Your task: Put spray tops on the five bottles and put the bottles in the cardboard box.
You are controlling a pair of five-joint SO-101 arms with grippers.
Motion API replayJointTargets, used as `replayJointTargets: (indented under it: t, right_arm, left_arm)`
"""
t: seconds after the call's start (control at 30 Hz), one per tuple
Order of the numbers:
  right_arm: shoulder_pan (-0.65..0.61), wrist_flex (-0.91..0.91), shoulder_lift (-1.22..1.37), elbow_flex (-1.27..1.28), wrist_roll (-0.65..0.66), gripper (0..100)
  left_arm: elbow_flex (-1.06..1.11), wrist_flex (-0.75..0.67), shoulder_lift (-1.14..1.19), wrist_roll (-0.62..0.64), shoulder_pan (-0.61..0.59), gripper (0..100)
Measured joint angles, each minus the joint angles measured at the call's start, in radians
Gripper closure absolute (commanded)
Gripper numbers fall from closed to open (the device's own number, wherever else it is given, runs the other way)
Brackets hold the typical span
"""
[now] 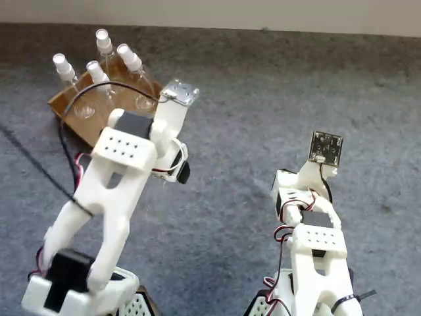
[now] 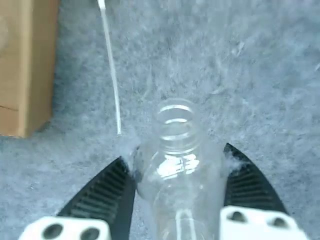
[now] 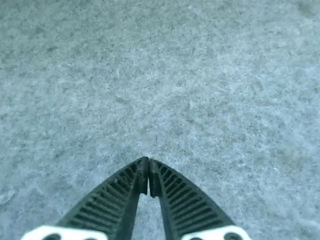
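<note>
L jaws pinch open-necked bottle (slick, round): may twist out, or get boxed capless; dip tube lies just ahead. R jaws pressed together, empty

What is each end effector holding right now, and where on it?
The left end effector grips the uncapped bottle at its shoulder, just below the neck. The right end effector is shut on nothing.

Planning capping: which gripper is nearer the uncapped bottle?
Left. The left gripper holds the uncapped bottle between its fingers; the right gripper is shut over carpet, away from it.
</note>
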Motion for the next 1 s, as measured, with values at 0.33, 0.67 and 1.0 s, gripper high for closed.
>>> replayJointTargets:
  t: [0.33,0.67,1.0]
  right_arm:
    - [-0.040,0.000,0.000,0.000,0.000,98.9]
    - [-0.169,0.000,0.000,0.038,0.000,98.9]
    - [-0.250,0.000,0.000,0.038,0.000,98.9]
  left_arm:
    - [0.147,0.000,-0.322,0.000,0.002,89]
    - [0.405,-0.095,-0.690,-0.002,-0.135,89]
    - [0.766,-0.376,-0.911,0.011,-0.166,89]
